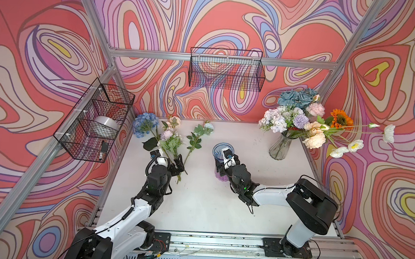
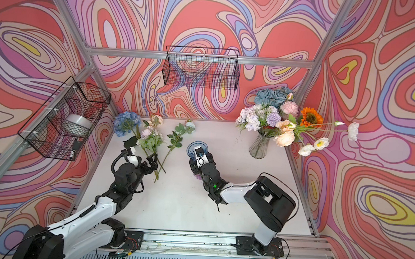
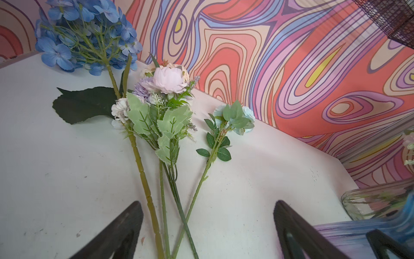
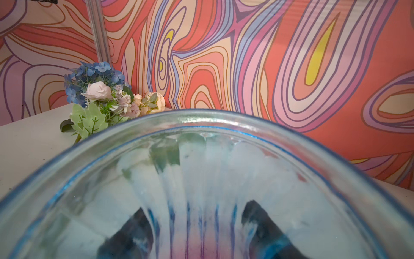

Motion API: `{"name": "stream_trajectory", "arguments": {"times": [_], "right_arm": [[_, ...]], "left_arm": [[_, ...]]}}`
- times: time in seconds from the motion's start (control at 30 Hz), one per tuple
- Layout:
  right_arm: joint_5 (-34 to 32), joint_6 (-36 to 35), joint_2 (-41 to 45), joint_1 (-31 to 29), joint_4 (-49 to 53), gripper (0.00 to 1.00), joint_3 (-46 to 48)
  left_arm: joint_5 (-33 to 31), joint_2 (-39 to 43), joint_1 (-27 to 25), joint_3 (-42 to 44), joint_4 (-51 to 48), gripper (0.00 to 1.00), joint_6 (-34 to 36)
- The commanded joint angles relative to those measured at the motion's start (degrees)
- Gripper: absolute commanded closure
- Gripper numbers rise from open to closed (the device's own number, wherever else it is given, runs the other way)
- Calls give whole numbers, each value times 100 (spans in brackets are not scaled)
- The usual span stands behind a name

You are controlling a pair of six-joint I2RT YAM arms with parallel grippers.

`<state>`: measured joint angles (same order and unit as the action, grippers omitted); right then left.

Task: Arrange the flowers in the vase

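Presently loose: four flowers (image 1: pixel 170 139) lay flat at the far left of the table (image 1: pixel 196 208), heads toward the far wall and stems converging toward the near side.

- Blue hydrangea (image 1: pixel 145 124): leftmost, with one large dark leaf.
- Mixed spray (image 3: pixel 165 105): pink and lilac blooms, in the middle.
- Peach flower: just behind the mixed spray.
- Pale blue spray (image 1: pixel 202 129): rightmost.

Left gripper (image 3: pixel 208 226): jaws spread wide, one finger on each side of the crossed stem ends, gripping nothing.

Blue vase (image 1: pixel 221 149): upright near the table's centre, just right of the stems, with a blue rim and a purple foot.

Right gripper (image 1: pixel 220 169): closed around the blue vase's upper body. In the right wrist view its fingers (image 4: pixel 130 235) showed through the glass on either side.

Clear glass vase (image 1: pixel 278 146): upright at the far right, well apart from the blue vase. It held a bouquet (image 1: pixel 298 116) of blue, white, lilac, pink, peach and orange blooms, with white daisies trailing right.

Wire basket (image 1: pixel 226 72): on the far wall. Second wire basket (image 1: pixel 96 120): on the left wall.
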<state>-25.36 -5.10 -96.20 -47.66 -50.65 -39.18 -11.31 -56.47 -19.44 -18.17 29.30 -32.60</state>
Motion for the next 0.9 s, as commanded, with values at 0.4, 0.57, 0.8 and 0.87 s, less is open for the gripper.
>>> {"name": "stream_trajectory", "arguments": {"times": [0.4,0.57,0.8,0.87], "right_arm": [[-322,-37,642,2,985,2,-194],[-129,511,1020,4,1915,2,-8],[477,1192,1567,7,3325,2,129],[604,1322,1688,8,3558,2,152]], "left_arm": [[987,-1563,16,-1677,-1441,11,890],[930,-2371,-73,-2449,-2471,19,1167],[601,-3129,-158,-2933,-3077,28,1306],[554,-3349,-156,-3125,-3321,30,1335]]}}
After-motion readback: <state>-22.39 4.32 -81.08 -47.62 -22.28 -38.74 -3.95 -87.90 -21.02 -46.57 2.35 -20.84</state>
